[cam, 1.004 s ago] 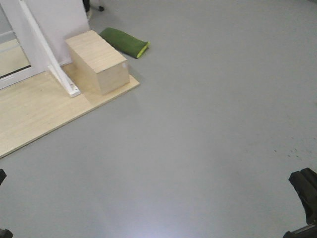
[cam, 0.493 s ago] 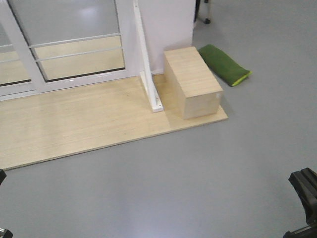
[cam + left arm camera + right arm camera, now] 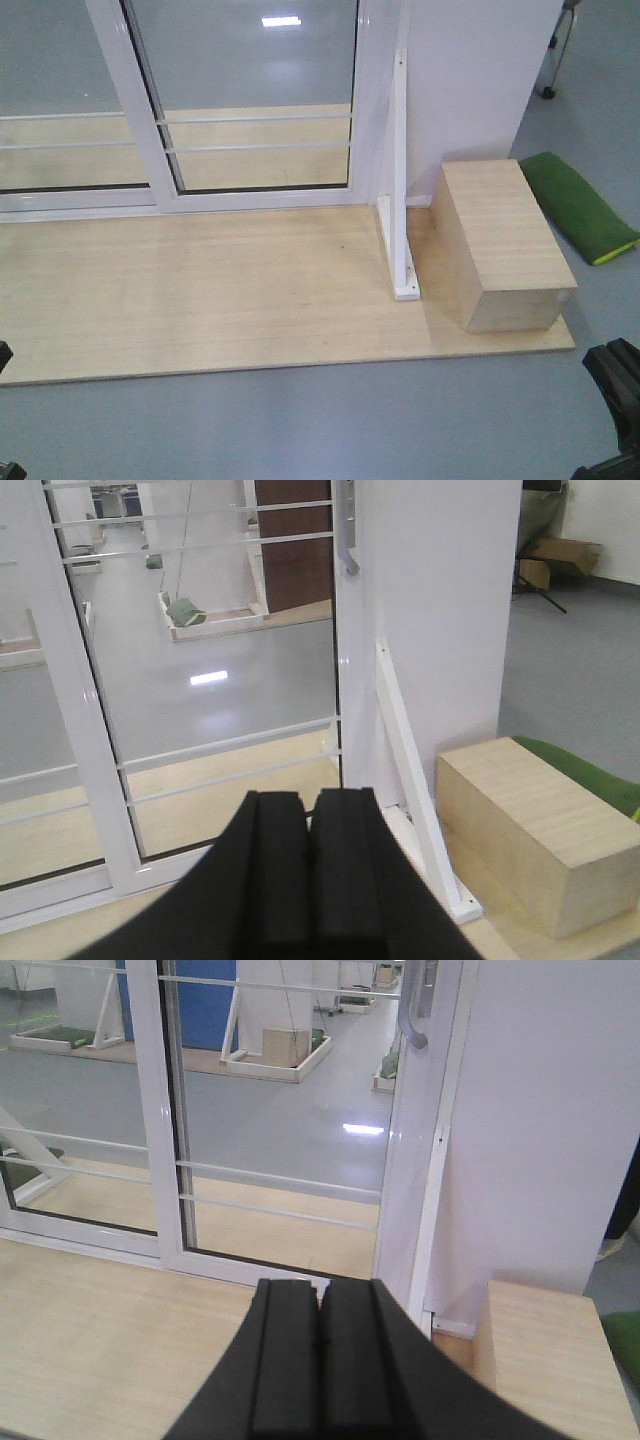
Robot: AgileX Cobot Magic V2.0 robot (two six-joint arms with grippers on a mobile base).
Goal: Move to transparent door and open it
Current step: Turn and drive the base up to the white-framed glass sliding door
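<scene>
The transparent door (image 3: pixel 255 118) stands ahead, a glass panel in a white frame with thin horizontal white bars, behind a wooden platform. Its curved silver-grey handle shows on the right stile in the left wrist view (image 3: pixel 347 535) and the right wrist view (image 3: pixel 414 1010), high up. My left gripper (image 3: pixel 310 800) is shut and empty, well short of the door. My right gripper (image 3: pixel 320 1285) is shut and empty too, pointing at the door's lower right corner. Only a dark part of the right gripper (image 3: pixel 615 395) shows in the front view, at the bottom right.
A light wooden platform (image 3: pixel 200 300) lies before the door. A similar glass panel without a handle (image 3: pixel 50 120) stands at left. A white diagonal brace (image 3: pixel 402 210), a wooden box (image 3: pixel 505 245), a white wall panel (image 3: pixel 470 80) and a green cushion (image 3: pixel 580 205) are at right.
The front view has swung left: the glass door came into view and moved to centre, while the box, brace and green cushion shifted right. Both grippers stay shut.
</scene>
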